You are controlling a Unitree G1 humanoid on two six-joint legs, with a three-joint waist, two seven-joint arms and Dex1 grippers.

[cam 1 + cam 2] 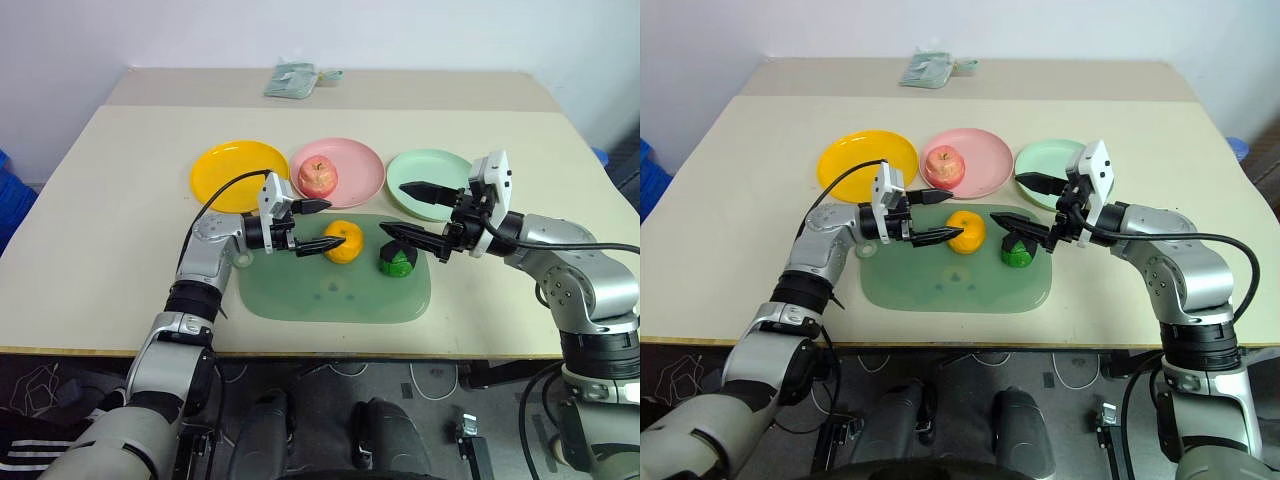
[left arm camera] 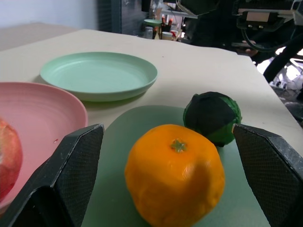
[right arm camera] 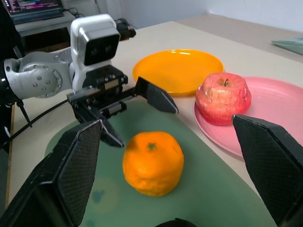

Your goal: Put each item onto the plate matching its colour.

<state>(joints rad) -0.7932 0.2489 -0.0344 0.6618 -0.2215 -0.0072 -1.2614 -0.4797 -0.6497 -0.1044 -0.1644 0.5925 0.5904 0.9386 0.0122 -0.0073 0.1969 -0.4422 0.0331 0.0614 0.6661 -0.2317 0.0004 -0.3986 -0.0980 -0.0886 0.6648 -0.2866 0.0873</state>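
The apple (image 1: 318, 177) sits on the pink plate (image 1: 362, 165); the mandarin (image 1: 343, 241) and green fruit (image 1: 397, 260) remain on the cutting mat (image 1: 330, 295); the left gripper (image 1: 322, 226) is spread wide around the mandarin, not gripping; the right gripper (image 1: 408, 210) gapes empty; the orange plate (image 1: 225, 172) and mint plate (image 1: 415, 172) await.

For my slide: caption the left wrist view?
Open left gripper brackets the mandarin on the mat.
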